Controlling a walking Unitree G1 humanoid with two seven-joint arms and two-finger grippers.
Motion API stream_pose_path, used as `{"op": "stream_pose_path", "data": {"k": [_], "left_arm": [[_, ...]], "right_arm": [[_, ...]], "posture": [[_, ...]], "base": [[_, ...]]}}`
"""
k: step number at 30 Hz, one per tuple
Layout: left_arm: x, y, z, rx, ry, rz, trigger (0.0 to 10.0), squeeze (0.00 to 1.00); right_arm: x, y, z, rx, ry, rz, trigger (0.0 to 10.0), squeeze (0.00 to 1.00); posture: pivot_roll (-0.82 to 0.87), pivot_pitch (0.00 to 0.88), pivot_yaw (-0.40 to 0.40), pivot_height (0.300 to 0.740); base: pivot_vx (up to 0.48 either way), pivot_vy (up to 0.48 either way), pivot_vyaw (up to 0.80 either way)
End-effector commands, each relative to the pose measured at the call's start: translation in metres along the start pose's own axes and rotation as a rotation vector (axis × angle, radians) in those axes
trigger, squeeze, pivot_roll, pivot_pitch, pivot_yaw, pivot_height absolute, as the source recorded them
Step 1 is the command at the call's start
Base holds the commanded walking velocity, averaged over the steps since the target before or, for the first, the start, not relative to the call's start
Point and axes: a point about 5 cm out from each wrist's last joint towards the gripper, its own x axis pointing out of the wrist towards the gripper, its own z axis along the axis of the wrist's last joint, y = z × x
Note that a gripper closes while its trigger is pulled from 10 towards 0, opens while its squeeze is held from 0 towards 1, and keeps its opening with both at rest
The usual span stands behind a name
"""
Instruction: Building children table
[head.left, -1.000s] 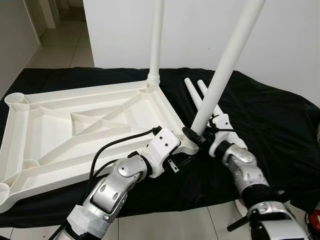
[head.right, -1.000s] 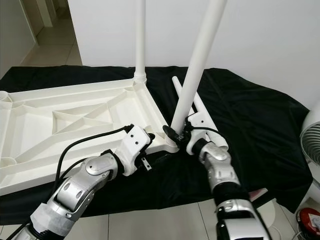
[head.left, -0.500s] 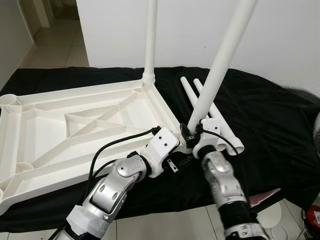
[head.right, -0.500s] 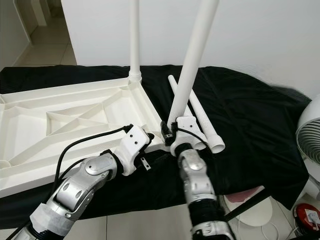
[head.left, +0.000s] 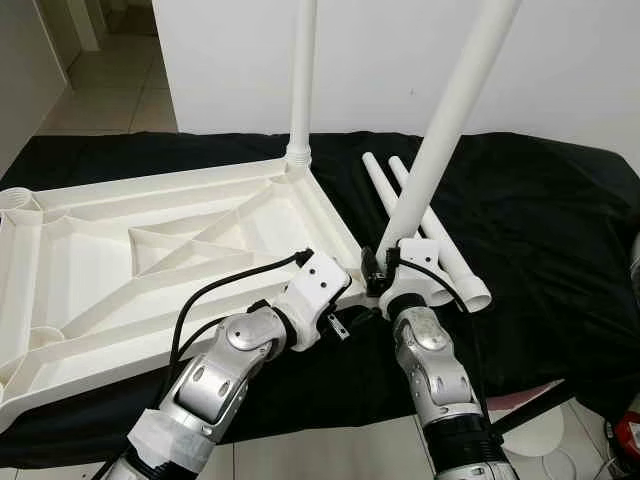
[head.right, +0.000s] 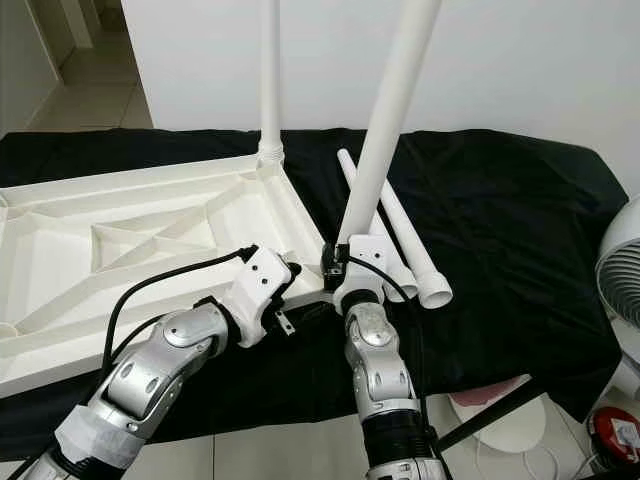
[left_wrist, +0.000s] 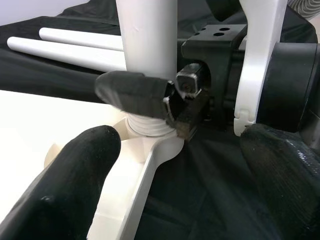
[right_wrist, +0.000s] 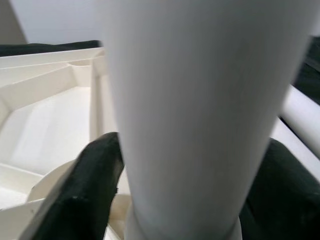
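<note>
The white table top (head.left: 150, 250) lies upside down on a black cloth (head.left: 540, 230). One white leg (head.left: 302, 80) stands upright in its far corner. A second leg (head.left: 445, 130) leans right, its ribbed foot (left_wrist: 147, 125) at the near right corner socket. My right gripper (head.left: 385, 270) is shut on this leg near its foot; its fingers (right_wrist: 95, 170) press both sides. My left gripper (left_wrist: 185, 165) is open, its wide black fingers (left_wrist: 75, 175) spread on either side of the same corner, touching nothing. Two loose legs (head.left: 435, 240) lie side by side on the cloth.
A white wall stands close behind the cloth. A white fan (head.right: 620, 290) stands at the right, with its round base (head.right: 505, 420) on the tiled floor and a red object (head.right: 615, 435) beside it. A hallway (head.left: 110, 70) opens at the far left.
My right forearm has swung in from the right and now lies almost straight ahead under the leg. The leg stays held at the corner. The left arm has barely moved.
</note>
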Motion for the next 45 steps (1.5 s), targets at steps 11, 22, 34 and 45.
{"op": "stream_pose_path", "data": {"k": [11,22,34,45], "left_arm": [[0.001,0.007,0.003,0.011,-0.004,0.014,10.0,0.00],[0.000,0.007,0.003,0.011,-0.005,0.014,10.0,0.00],[0.000,0.004,0.005,0.010,-0.007,0.004,10.0,0.00],[-0.001,0.004,0.005,0.009,-0.005,0.003,10.0,0.00]], "right_arm": [[-0.006,-0.022,0.007,-0.050,0.010,0.255,10.0,0.00],[-0.008,-0.028,0.005,-0.111,0.012,0.385,10.0,0.00],[0.007,-0.037,-0.017,-0.197,0.135,0.607,2.0,0.00],[0.002,-0.040,-0.025,-0.175,0.144,0.640,0.0,0.00]], "posture": [[0.03,0.049,-0.047,0.740],[0.03,0.049,-0.047,0.740],[0.05,0.047,-0.050,0.740],[0.05,0.051,-0.048,0.740]], "base": [[0.000,0.000,0.00],[0.000,0.000,0.00],[0.000,0.000,0.00],[0.000,0.000,0.00]]}}
